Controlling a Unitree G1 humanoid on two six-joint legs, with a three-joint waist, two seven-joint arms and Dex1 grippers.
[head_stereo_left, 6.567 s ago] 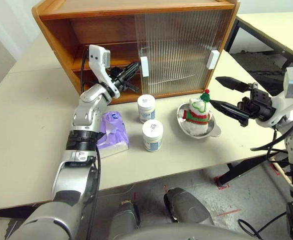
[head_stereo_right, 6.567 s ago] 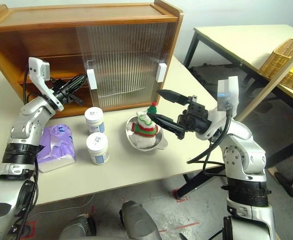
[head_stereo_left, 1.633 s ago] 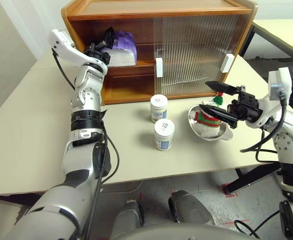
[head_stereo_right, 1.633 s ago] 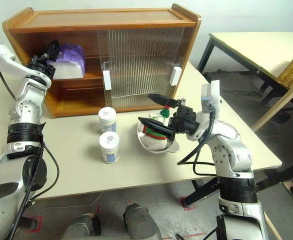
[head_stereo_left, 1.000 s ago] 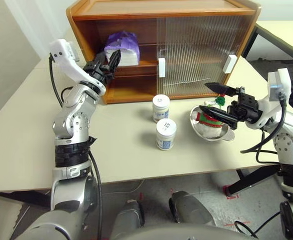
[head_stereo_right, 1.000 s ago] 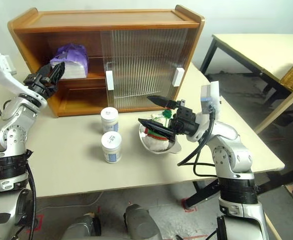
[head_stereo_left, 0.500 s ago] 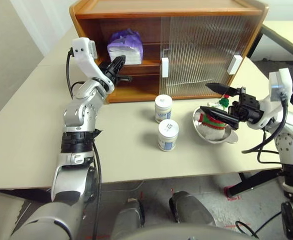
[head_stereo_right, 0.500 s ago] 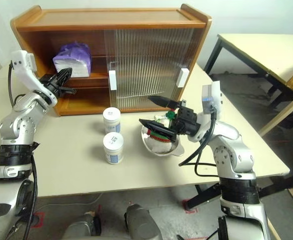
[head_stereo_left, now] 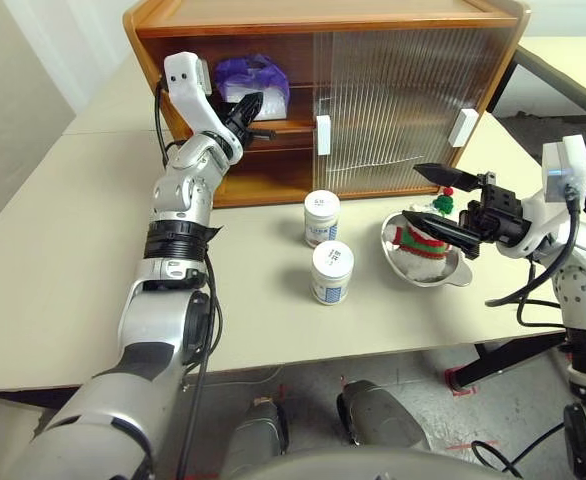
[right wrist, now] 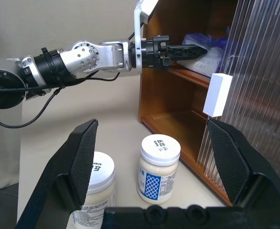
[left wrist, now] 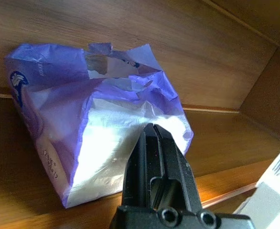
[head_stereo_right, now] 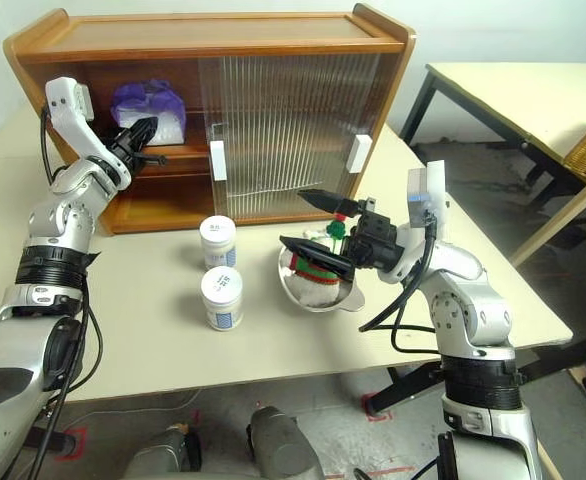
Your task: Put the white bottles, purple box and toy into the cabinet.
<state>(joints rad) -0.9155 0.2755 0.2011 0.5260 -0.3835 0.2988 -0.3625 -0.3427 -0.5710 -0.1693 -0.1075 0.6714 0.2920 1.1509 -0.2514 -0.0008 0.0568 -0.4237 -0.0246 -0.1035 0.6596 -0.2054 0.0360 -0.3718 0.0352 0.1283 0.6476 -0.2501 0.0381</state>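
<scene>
The white bottles, two of them, stand on the table in front of the cabinet's open left half: the nearer one (head_stereo_left: pixel 332 271) sits toward the table's near edge, and the farther one (head_stereo_left: pixel 321 217) stands just behind it, close to the cabinet's base. Both are upright with lids on, apart from each other, likely waiting their turn within reach of either arm.

To their right lies one shallow steel bowl (head_stereo_left: pixel 453 279), and the single toy (head_stereo_left: pixel 419 235) rests inside it, its green hat toward the cabinet. The right gripper (head_stereo_left: pixel 425 197) hovers over the bowl with its two fingers spread wide, above the toy and holding nothing, seemingly poised to grasp it.

Farther back stands the one cabinet (head_stereo_left: pixel 313 18), its two ribbed sliding doors pushed to the right so the left bay is open. The one purple box (head_stereo_left: pixel 256 78) sits on the upper shelf at the far left. The left gripper (head_stereo_left: pixel 252 108) has its fingers pressed together, empty, tips at the pack's front, probably to nudge it deeper.
</scene>
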